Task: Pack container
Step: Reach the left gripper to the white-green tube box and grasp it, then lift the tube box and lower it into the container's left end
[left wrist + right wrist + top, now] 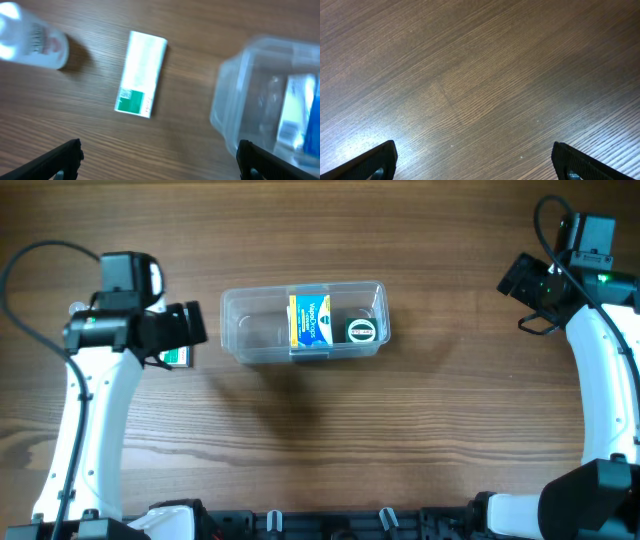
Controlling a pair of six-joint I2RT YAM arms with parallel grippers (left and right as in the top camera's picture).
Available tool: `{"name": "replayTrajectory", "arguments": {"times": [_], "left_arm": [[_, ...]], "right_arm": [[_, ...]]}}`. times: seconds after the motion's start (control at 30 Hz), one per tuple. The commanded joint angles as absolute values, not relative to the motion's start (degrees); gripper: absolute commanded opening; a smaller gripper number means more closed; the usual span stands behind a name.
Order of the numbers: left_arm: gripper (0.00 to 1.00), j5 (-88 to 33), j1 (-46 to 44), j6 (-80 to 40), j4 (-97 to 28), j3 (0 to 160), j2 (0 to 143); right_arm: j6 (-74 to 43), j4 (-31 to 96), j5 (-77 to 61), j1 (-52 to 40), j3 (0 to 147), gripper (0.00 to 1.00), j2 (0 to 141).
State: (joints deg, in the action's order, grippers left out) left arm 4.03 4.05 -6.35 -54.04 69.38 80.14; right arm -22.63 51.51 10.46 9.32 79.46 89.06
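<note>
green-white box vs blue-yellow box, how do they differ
The green-white box lies on the table outside the container; the blue-yellow box lies inside it. The green-white box is mostly white; the blue-yellow box is mostly blue and yellow. Both are small rectangular boxes.

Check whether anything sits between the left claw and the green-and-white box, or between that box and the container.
Nothing visible. The open left claw hangs over the green-and-white box, with only bare table between box and container; the white bottle lies on the box's far side.
</note>
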Motion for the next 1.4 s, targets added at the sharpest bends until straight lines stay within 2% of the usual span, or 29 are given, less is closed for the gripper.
{"name": "replayTrajectory", "arguments": {"times": [0.0,0.07,0.2,0.7,0.93,1.37], "left_arm": [[1.0,1.6,10.0,-9.7,-51.4,70.0,79.7],[1.0,-4.9,11.5,-9.5,-51.6,70.0,79.7],[1.0,-4.9,11.5,-9.1,-47.4,70.0,80.9],[1.0,-2.1,11.5,6.9,-38.1,70.0,104.1],[1.0,-1.8,11.5,12.9,-37.9,70.0,105.9],[1.0,-0.4,11.5,13.1,-36.8,70.0,109.7]], "right_arm": [[-22.6,51.4,10.0,9.3,79.3,1.0,89.6],[-22.7,51.4,10.0,9.3,79.3,1.0,89.6],[-22.6,51.4,10.0,9.3,79.3,1.0,89.6],[-22.7,51.4,10.0,9.3,79.3,1.0,89.6],[-22.7,51.4,10.0,9.3,79.3,0.99,89.6],[-22.7,51.4,10.0,9.3,79.3,1.0,89.6]]}}
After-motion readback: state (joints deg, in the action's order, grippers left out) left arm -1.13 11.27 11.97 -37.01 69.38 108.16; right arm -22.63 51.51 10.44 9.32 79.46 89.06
